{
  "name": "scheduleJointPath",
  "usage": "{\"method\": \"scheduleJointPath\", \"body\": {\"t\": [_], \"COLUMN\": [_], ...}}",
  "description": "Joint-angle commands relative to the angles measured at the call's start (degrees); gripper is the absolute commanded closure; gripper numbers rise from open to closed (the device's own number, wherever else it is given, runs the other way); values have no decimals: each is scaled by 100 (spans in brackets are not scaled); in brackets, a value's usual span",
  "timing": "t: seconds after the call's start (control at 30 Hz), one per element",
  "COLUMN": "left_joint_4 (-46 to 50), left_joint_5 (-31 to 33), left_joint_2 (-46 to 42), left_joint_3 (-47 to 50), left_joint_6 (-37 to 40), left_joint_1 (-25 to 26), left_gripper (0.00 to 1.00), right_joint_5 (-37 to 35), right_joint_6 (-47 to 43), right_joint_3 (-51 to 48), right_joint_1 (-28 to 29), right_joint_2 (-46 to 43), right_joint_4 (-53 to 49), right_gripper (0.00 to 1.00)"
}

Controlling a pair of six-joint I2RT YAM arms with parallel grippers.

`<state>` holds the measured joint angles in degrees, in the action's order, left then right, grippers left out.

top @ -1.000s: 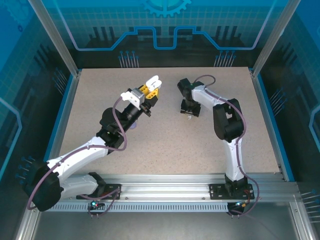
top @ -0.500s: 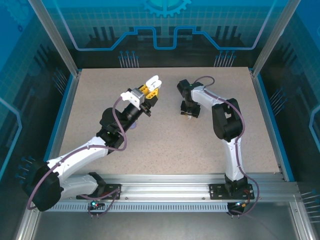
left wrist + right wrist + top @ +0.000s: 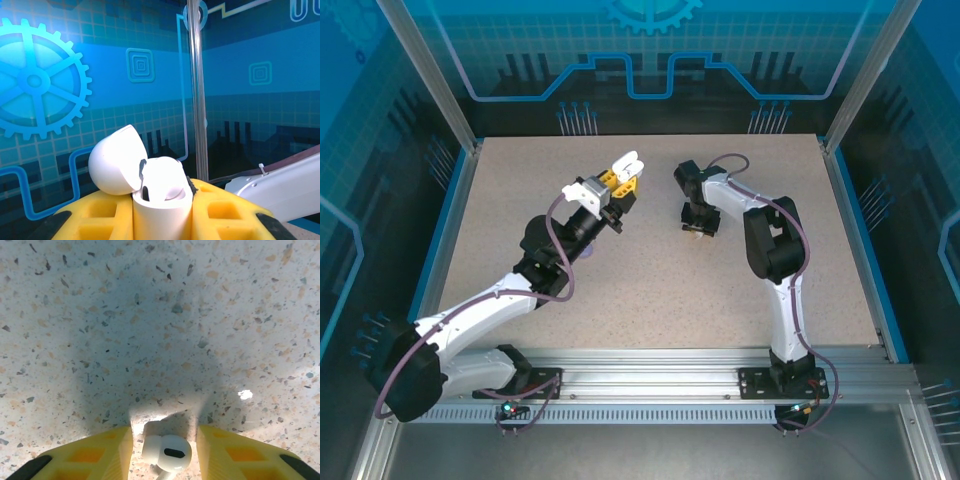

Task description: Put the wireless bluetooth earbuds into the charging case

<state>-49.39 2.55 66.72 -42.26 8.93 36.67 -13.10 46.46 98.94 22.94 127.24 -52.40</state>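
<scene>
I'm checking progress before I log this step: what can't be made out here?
- Right wrist: the white earbud has its stem cut off by the bottom edge.
- Left wrist: the charging case has its base hidden between the jaws, and its rim hides the inside.
- Top: the white earbud is hidden under the right gripper; the charging case contents are too small to see.

Two slim robot arms share one design. The left arm (image 3: 470, 320) has glossy white link shells joined by bulky black cylindrical joints. The right arm (image 3: 783, 300) matches it, with the same white links and black joint housings. A thin dull-purple cable (image 3: 549, 225) loops along the outside of the left arm, and a similar cable (image 3: 806, 252) arcs beside the right arm. Each arm ends in a black base plate (image 3: 532, 383). The left gripper (image 3: 623, 175) has a black body and bright yellow fingers (image 3: 95, 216) with square recessed pockets and black outer corners. The right gripper (image 3: 696, 228) has fingers (image 3: 97, 454) of the same yellow.
</scene>
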Motion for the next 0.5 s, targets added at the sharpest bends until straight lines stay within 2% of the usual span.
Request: {"method": "scheduleJointPath", "body": {"t": [0.0,0.2,0.47], "left_joint_4": [-229,-212,-159], "left_joint_5": [-123,-161,-169], "left_joint_2": [30,51,43], "left_joint_3": [-63,-96,-107], "left_joint_6": [-76,-84,-80], "left_joint_1": [42,38,42], "left_gripper": [100,100,100], "right_joint_5": [-132,-114,-114], "right_joint_6": [-33,-209,-725], "right_joint_3": [-227,-517,-981], "right_joint_1": [-105,-132,-115], "right_joint_2": [3,-193,-654], "right_joint_4": [30,287,768], "right_gripper": [64,71,72]}}
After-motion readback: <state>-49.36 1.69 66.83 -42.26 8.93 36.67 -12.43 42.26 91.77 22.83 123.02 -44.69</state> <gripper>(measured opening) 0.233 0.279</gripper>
